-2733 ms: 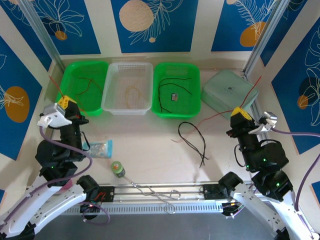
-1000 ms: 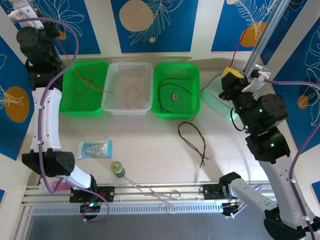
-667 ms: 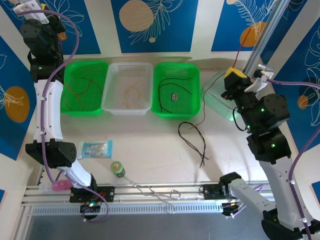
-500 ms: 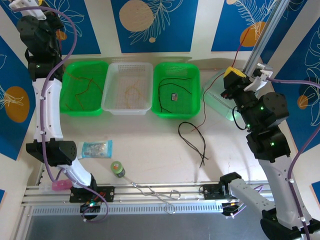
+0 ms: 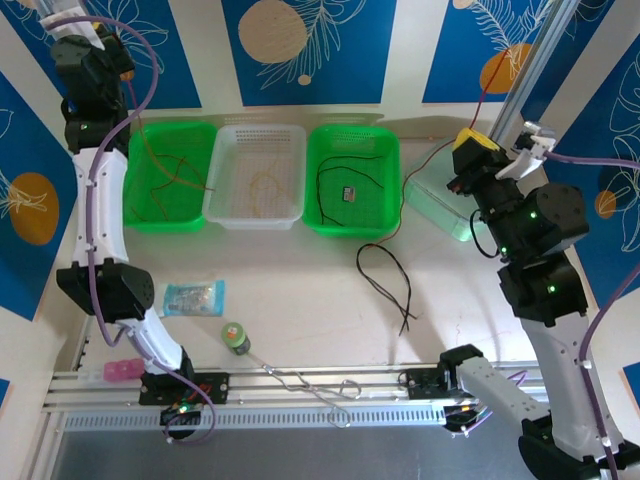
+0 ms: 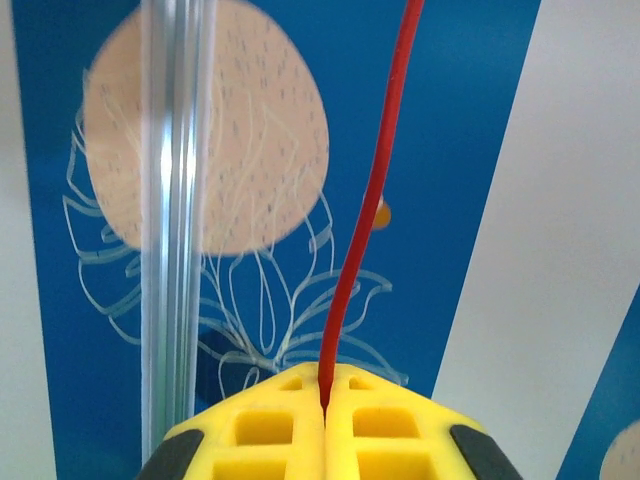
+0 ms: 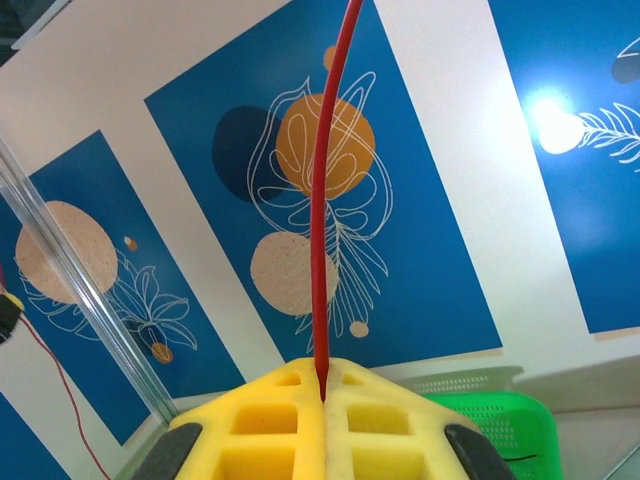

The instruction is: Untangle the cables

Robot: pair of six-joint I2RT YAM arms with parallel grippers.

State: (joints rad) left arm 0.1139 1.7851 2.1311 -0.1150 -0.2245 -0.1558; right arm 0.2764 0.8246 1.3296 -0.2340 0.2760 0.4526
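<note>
My right gripper [image 5: 472, 140] hangs high at the right, its yellow fingers shut on a red cable [image 5: 485, 95] that runs up past the post and also trails down towards the table. The right wrist view shows that gripper [image 7: 323, 378] pinching the red cable [image 7: 322, 200]. My left gripper [image 5: 97, 22] is raised at the far back left; in its wrist view the gripper [image 6: 325, 388] is shut on a red cable [image 6: 370, 200]. A black cable [image 5: 388, 278] lies looped on the table. The left green tray [image 5: 205, 135] holds red wires, the white tray [image 5: 225, 215] a yellow-tan wire, and the right green tray [image 5: 392, 150] a black cable.
A mint-green lid [image 5: 440, 195] lies at the back right under my right arm. A blue packet [image 5: 190, 297], a small green roll [image 5: 236, 338] and a bent silver wire [image 5: 310, 385] sit near the front rail. Metal posts stand at both back corners.
Both arms rose from high above the table to higher positions, lifting the red cable off the table. Over the last second the left gripper shifted slightly at the top left.
</note>
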